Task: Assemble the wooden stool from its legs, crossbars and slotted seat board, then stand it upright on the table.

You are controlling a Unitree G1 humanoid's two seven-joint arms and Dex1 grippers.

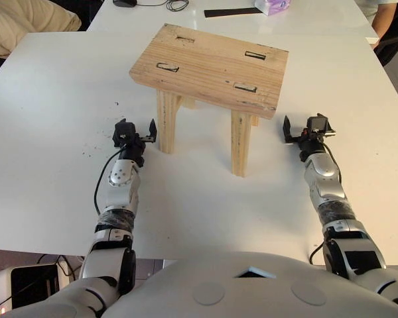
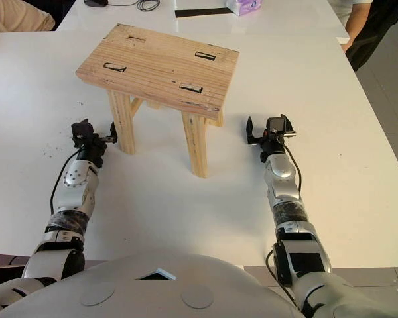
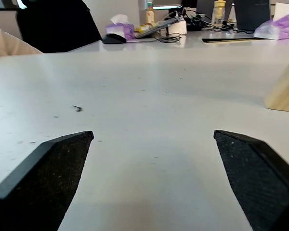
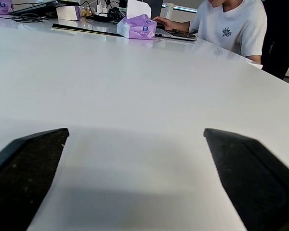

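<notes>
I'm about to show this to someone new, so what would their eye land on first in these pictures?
The assembled wooden stool stands upright in the middle of the white table, with four dark slots showing in its seat. The left gripper and the right gripper sit low over the table on either side of it, both open and empty.

The white table [image 1: 53, 79] bears the upright wooden stool [image 1: 209, 66] and dark specks [image 1: 87, 151].

Rear legs [image 1: 189, 103] mostly hidden beneath seat board [image 1: 212, 63]; front legs in full view.
</notes>
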